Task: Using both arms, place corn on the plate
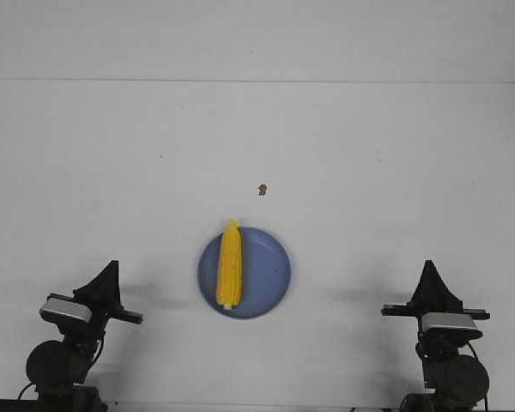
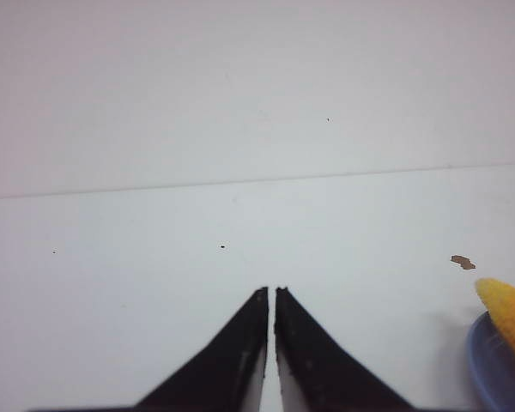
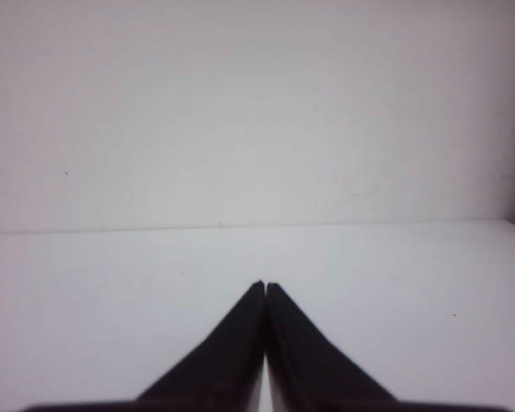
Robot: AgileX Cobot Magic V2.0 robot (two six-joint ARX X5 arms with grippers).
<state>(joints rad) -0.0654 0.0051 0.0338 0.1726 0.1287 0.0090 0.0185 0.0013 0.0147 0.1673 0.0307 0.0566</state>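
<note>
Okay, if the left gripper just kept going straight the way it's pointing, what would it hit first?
Probably nothing. The left gripper points across bare table toward the far edge. The corn and plate sit off to one side of that line, though depth is hard to judge.

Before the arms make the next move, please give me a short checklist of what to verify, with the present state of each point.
1. Corn rests on the plate: ok, it lies along the plate's left half, tip just past the far rim.
2. Left gripper holds nothing: ok, shut and empty in its wrist view.
3. Right gripper holds nothing: ok, shut and empty.
4. Both grippers apart from the plate: ok, each stands well to its side.
5. Corn steady, will not roll: cannot tell.
6. Brown speck out of the way: ok, it lies beyond the plate.
</note>
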